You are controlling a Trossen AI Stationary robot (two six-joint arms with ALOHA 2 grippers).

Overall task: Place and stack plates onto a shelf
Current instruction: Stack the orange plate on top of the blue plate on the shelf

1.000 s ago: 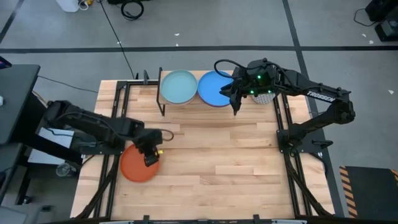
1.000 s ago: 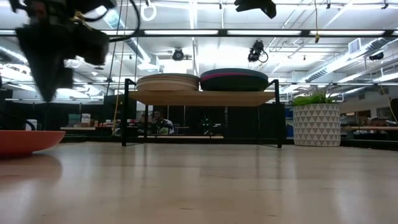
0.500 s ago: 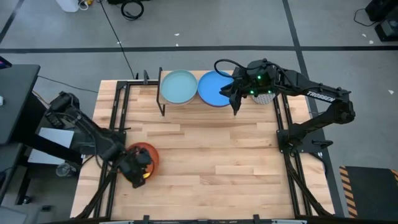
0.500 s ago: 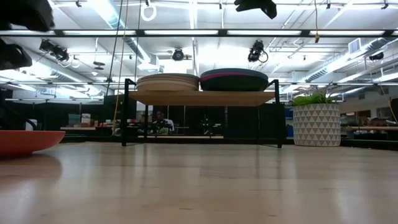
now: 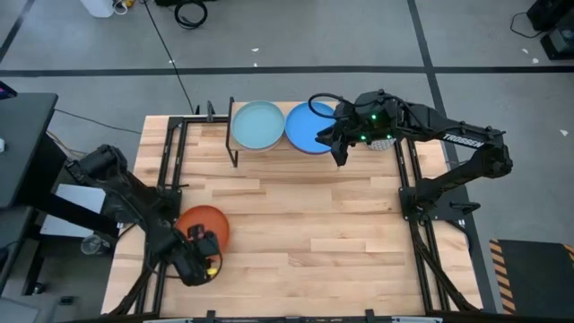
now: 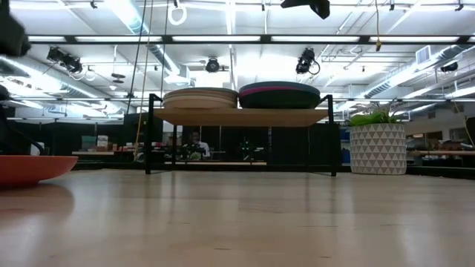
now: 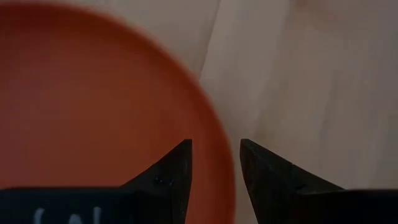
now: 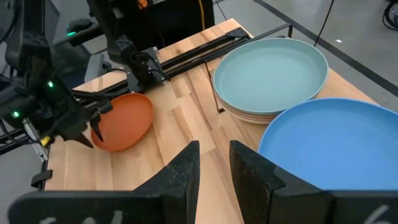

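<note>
The orange plate [image 5: 204,222] lies flat on the tabletop near its left edge, also seen in the low view [image 6: 22,167]. My left gripper [image 5: 202,262] is at the plate's near rim, open. In the left wrist view [image 7: 214,144] one finger is over the plate [image 7: 93,106] and the other over bare wood, with the rim between them. The shelf [image 6: 241,116] carries two stacks, topped by the light blue plate [image 5: 258,124] and the bright blue plate [image 5: 309,130]. My right gripper [image 5: 339,154] hovers by the bright blue plate's near right rim, narrowly open and empty.
A white patterned planter [image 6: 378,147] stands at the table's far right, beside the shelf. Black frame rails [image 5: 170,179] run along the table's left and right sides. Bare wood [image 5: 314,224] stretches between the orange plate and the right side.
My left gripper has moved from above the orange plate's right part toward the table's near edge, and now sits at the plate's near rim. The orange plate has stayed where it was. My right arm has kept almost still.
</note>
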